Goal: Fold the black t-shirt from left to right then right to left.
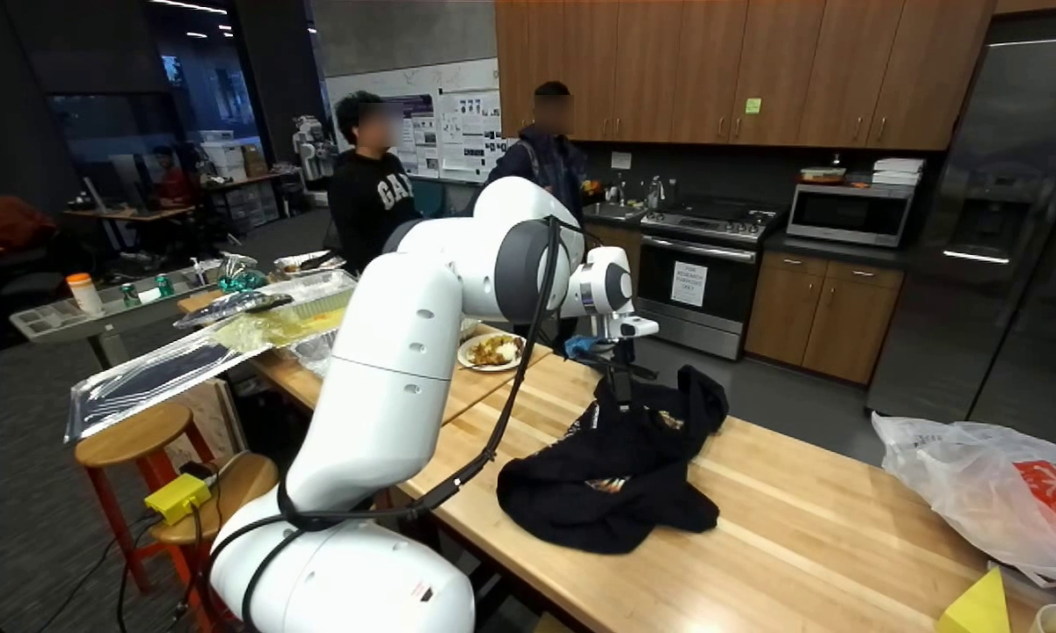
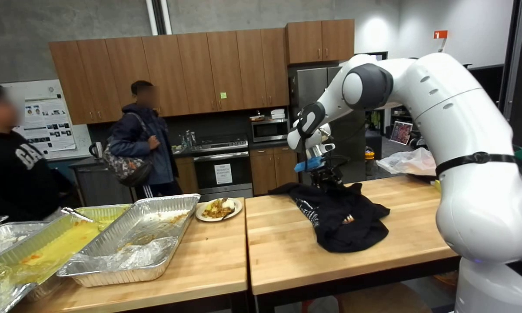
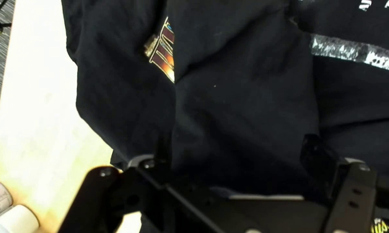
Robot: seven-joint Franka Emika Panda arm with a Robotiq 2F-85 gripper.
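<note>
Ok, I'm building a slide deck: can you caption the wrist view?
Open gripper over the black t-shirt, folded partly across its own colorful print.

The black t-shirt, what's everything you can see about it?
The black t-shirt looks like soft cloth. It lies rumpled on the wooden table, partly folded over itself, so a flap hides some of a brown-and-orange print. White lettering shows. The open gripper is low over it; whether they touch, I can't tell.

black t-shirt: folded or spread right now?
Partly folded, rumpled: in the wrist view the black t-shirt overlaps itself, covering part of its colored print.
</note>
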